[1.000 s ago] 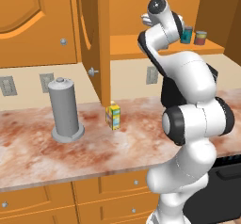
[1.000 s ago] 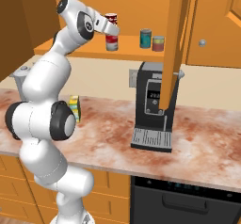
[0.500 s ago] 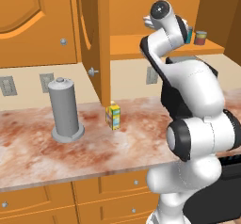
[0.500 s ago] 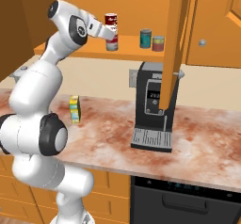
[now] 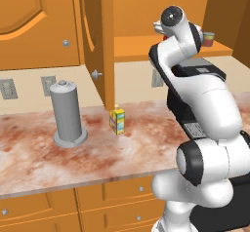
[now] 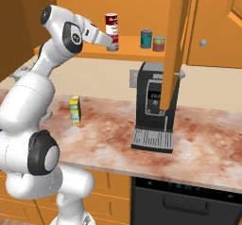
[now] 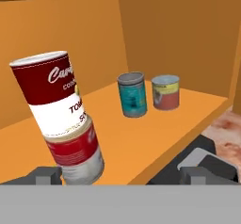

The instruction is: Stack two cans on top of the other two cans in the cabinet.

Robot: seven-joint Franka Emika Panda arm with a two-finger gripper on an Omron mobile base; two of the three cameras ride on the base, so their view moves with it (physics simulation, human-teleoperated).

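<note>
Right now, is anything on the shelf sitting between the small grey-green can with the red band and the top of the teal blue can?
Nothing visible does. The grey-green can with the red band stands right beside the teal blue can on the orange cabinet shelf, and the teal can's top is bare.

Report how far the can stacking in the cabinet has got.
Done: the red-and-white can stands on another can on the cabinet shelf. In hand: nothing; the gripper sits open, level with the lower can. Left: stacking the grey-green can on the teal can; they stand side by side.
</note>
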